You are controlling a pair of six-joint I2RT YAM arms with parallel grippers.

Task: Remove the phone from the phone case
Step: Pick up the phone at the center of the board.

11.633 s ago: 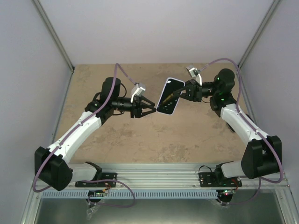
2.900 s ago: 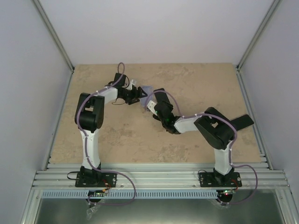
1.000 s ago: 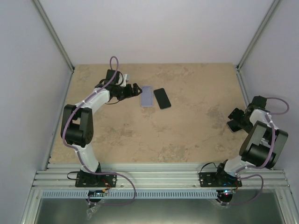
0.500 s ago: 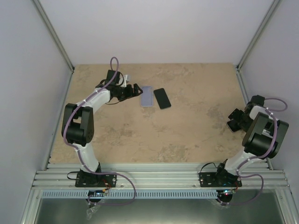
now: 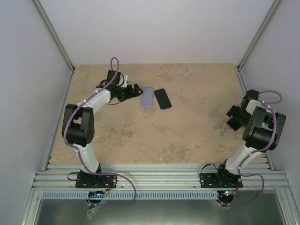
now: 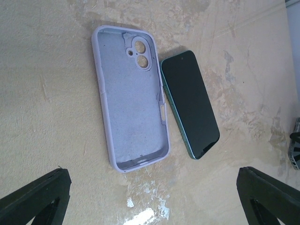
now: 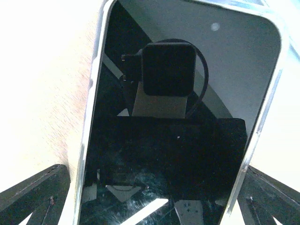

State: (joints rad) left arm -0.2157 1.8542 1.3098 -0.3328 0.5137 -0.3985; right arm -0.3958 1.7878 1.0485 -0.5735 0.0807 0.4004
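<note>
Separation looked complete: the phone (image 6: 190,103) lay flat on the worktop (image 6: 47,70), dark face up, just beside the case (image 6: 133,101) and to its right in the left wrist view. Their long sides ran nearly parallel and the near edges were close; could not tell if they touched. Case was lilac, hollow side up, empty, camera cut-outs at the far end.

Left pincer (image 6: 152,187) hovered just short of both, fingers spread wide, holding nothing. Right pincer (image 7: 152,187) was well apart at the right edge of the worktop, fingers likewise wide and empty. It sat above a dark glossy slab (image 7: 173,140) with a pale rim that mirrored the camera; could not tell what that was.

Handling, as judged: phone stiff, thin, fairly dense, glass face slick and liable to crack if dropped or pinched at a corner. Lying flat it gave little to bite on. Best hold would be across the two long edges near the middle, not on the glass. Case light, soft, rubbery, likely to flex and fold under a squeeze. One side wall would be the place to nip it, and it should grip rather than slide
</note>
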